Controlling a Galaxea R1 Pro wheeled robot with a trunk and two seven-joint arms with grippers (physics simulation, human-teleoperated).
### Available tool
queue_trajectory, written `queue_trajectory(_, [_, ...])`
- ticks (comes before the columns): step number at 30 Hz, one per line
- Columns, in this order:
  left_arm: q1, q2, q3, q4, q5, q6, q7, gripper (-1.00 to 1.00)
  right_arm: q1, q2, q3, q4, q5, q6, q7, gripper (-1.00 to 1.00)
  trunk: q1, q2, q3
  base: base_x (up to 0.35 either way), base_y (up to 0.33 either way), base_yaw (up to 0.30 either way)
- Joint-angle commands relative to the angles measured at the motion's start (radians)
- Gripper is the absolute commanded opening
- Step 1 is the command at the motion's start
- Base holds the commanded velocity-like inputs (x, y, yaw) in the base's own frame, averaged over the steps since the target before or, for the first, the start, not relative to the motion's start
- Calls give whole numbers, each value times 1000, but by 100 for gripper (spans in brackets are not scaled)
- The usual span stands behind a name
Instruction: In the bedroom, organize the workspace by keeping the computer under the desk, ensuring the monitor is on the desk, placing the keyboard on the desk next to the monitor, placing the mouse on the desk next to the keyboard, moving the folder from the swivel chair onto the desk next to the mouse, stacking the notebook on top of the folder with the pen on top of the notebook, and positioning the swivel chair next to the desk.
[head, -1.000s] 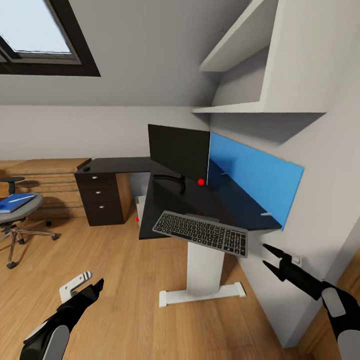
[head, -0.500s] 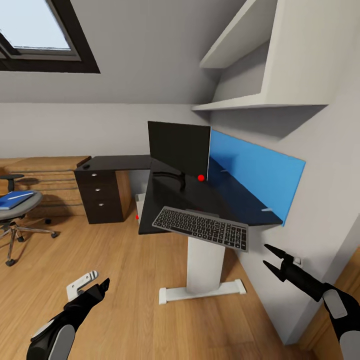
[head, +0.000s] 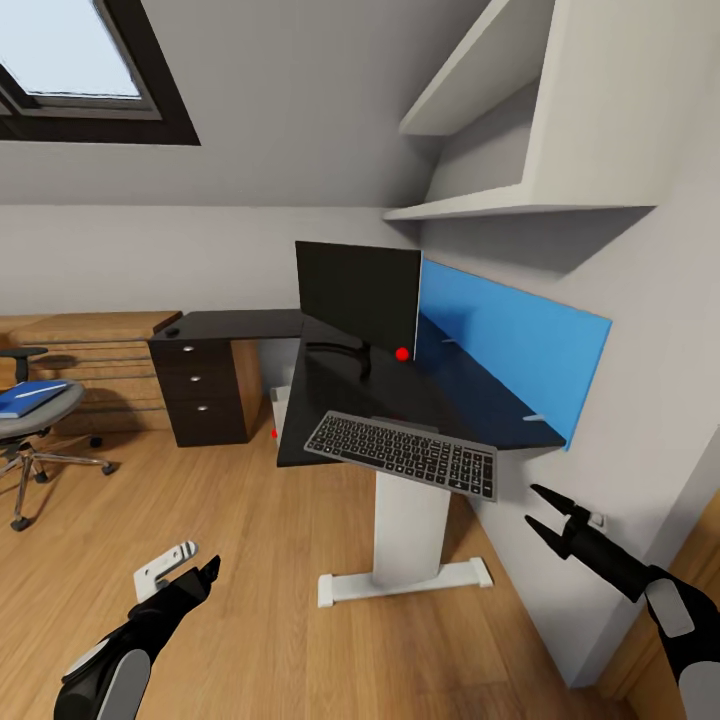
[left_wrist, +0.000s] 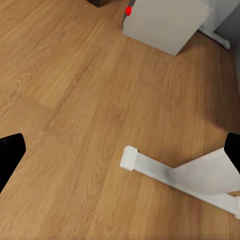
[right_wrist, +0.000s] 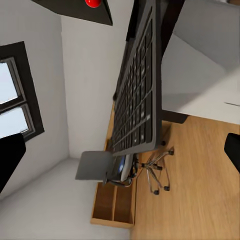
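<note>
Head view: an attic bedroom with a sloped grey ceiling, a dark-framed skylight (head: 70, 75) at the upper left and a warm wooden floor (head: 270, 560). The black-topped corner desk (head: 420, 400) stands against the wall on a white leg (head: 408, 525), with 3 black drawers (head: 205, 395) at its far end. The monitor (head: 358, 293) stands upright on the desk, a red dot at its lower right corner, and a blue panel (head: 510, 345) runs along the wall just behind it. The keyboard (head: 402, 454) lies at the near edge of the desk, overhanging it and tilted. A small dark mouse (head: 172, 332) sits at the far corner of the desktop, well apart from the keyboard. Under the desk the computer (head: 281, 413) shows as a pale case with a red button. At the left edge the swivel chair (head: 35, 425) stands away from the desk, carrying the blue folder (head: 28, 397) with a thin pale pen (head: 33, 393) on it. 2 white shelves (head: 500, 130) hang above. The left gripper (head: 200, 572) hovers low over the floor, the right gripper (head: 537, 510) near the wall below the desk; both have their jaws apart and empty.

Left wrist view: floorboards, the white foot of the desk leg and the grey computer case (red button at its corner).

Right wrist view: the keyboard seen edge-on, close, with the swivel chair far off beyond it.
</note>
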Motion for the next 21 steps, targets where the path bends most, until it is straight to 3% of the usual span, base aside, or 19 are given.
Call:
queue_trajectory(1, [-1, -1, 1, -1, 11, 4, 6, 100, -1, 0, -2, 1, 1, 4, 5, 100, 0, -1, -1, 0, 0, 0])
queue_trajectory(8, [-1, -1, 1, -1, 11, 4, 3, 100, -1, -1, -2, 0, 1, 3, 15, 100, 0, -1, -1, 3, 0, 0])
queue_trajectory(15, [-1, -1, -2, -1, 9, 3, 2, 100, -1, 3, -2, 0, 1, 2, 16, 100, 0, -1, -1, 195, 0, 0])
queue_trajectory(21, [-1, -1, -2, -1, 9, 3, 4, 100, -1, 4, -2, 2, 1, -2, 16, 100, 0, -1, -1, 54, 0, 0])
